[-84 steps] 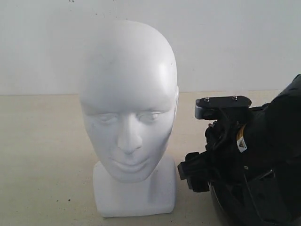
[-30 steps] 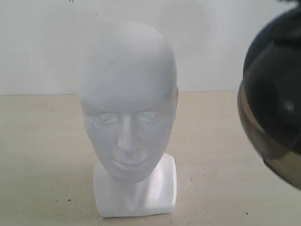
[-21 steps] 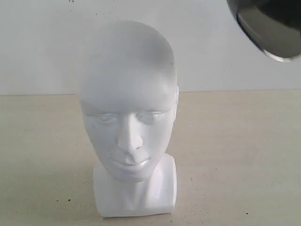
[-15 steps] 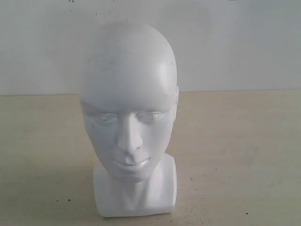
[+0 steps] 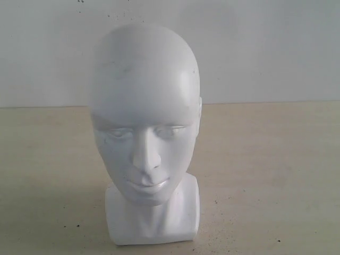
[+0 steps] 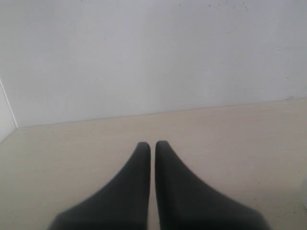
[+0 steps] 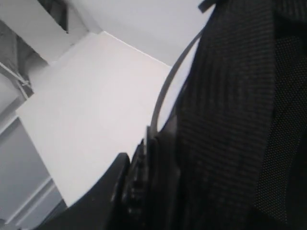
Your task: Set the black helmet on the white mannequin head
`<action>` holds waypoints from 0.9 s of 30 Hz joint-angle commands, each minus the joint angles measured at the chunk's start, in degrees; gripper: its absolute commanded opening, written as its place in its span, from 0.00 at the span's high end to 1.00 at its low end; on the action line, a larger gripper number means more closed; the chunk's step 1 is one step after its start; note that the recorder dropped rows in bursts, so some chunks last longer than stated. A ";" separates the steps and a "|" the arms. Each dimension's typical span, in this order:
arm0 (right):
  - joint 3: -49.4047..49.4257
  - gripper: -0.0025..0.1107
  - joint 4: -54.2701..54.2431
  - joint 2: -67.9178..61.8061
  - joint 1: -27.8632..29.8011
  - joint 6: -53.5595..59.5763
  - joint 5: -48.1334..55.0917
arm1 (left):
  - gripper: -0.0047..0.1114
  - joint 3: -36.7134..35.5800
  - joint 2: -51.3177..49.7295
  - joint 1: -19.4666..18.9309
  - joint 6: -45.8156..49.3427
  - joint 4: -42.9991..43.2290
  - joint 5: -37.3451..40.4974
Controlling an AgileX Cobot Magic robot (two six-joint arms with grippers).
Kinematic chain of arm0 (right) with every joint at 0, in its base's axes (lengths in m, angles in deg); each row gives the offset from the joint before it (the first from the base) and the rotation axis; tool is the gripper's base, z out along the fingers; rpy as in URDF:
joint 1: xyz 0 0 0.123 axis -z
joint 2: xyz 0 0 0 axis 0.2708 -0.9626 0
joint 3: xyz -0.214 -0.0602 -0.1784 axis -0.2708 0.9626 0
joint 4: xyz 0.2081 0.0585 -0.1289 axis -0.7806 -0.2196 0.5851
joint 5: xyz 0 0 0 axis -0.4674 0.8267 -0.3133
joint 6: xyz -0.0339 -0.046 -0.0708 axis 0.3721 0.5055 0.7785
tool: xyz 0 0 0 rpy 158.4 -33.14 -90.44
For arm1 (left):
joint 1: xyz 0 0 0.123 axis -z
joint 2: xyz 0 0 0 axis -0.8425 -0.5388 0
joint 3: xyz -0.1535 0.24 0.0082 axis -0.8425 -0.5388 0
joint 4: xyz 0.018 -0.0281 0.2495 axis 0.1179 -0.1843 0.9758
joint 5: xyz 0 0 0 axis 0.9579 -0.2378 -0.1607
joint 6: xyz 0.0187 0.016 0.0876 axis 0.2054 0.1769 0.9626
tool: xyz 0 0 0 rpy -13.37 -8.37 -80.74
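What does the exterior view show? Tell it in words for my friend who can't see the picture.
A glossy white mannequin head stands upright on its squarish block base, facing the camera, with nothing on top of it. It sits on a bare beige table in front of a plain white wall.

There is one smooth shiny white mannequin head (image 5: 144,114). There is one matte black helmet with woven padded lining (image 7: 230,120). There is one pale beige table (image 5: 265,159) and one plain white wall (image 5: 265,48). The left gripper (image 6: 152,146) has two dark pointed fingers (image 6: 138,167).
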 commanded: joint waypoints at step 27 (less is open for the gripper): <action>16.61 0.98 -8.10 -7.03 -4.12 -4.05 -13.30 | 0.92 -0.21 0.17 0.16 0.16 -0.39 -0.18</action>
